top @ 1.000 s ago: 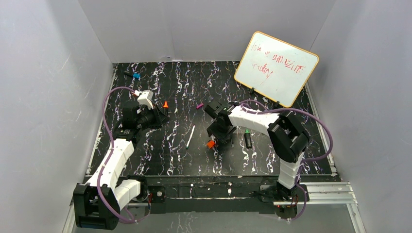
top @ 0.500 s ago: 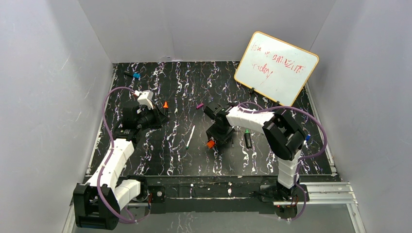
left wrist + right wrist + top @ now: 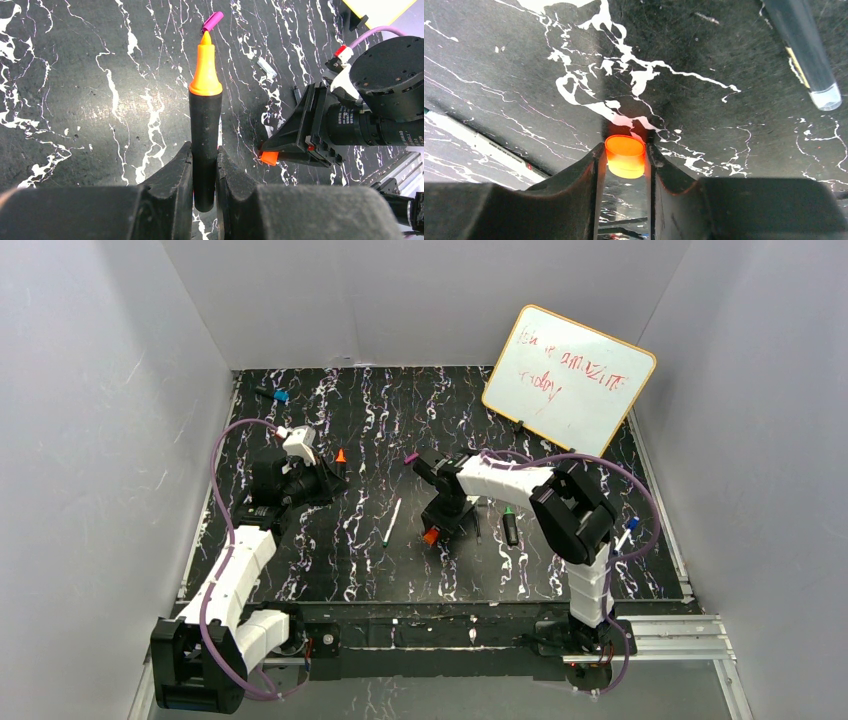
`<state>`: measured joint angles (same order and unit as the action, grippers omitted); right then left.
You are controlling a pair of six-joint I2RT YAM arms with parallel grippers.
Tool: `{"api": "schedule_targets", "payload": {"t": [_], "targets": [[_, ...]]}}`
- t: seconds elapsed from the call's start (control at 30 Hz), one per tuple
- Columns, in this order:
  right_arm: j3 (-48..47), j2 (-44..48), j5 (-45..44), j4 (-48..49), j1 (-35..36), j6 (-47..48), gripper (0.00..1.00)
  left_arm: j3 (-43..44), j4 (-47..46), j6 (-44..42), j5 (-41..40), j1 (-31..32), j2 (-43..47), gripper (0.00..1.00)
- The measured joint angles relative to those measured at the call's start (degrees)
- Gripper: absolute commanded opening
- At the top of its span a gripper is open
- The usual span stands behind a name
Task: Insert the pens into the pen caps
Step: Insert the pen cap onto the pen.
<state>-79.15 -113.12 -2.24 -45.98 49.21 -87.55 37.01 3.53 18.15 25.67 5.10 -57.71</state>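
From above we cannot make out the fingers of the right end effector (image 3: 436,529), because its own wrist covers them and only a corner of the orange cap (image 3: 431,536) pokes out beneath. The wrist camera shows the two fingers pressing on either side of that cap, its open mouth facing the lens, so this end effector is closed on it. We cannot tell whether the cap rests on the dark veined surface (image 3: 330,560) or hangs just above it. The left end effector (image 3: 204,172) is clamped on a black marker (image 3: 205,130) with an orange tip, whose rear end shows between the fingers. In that view the tip seems to meet the purple cap (image 3: 213,21), but from above the two lie apart. The white pen (image 3: 484,145) is cut off by the frame edge and by a finger. The dark pen (image 3: 801,47) runs out of the top, showing only its clear end. A green-tipped marker (image 3: 510,527) lies just right of the right end effector. A blue cap (image 3: 281,396) sits in the far left corner, beside something dark that is too small to name. The whiteboard (image 3: 568,380) leans at the far right, and we cannot read its red writing.
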Motion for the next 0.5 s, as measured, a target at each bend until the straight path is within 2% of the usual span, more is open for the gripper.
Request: {"api": "schedule_targets", "payload": {"t": [0.1, 0.2, 0.5], "targets": [[-0.2, -0.2, 0.6, -0.4, 0.0, 0.2, 0.24, 0.0, 0.0, -0.1, 0.0, 0.0, 0.0, 0.0], [-0.2, -0.2, 0.9, -0.3, 0.0, 0.3, 0.01, 0.0, 0.0, -0.2, -0.1, 0.0, 0.0, 0.0], [3.5, 2.3, 0.6, 3.3, 0.0, 0.9, 0.01, 0.0, 0.0, -0.2, -0.2, 0.0, 0.0, 0.0]]}}
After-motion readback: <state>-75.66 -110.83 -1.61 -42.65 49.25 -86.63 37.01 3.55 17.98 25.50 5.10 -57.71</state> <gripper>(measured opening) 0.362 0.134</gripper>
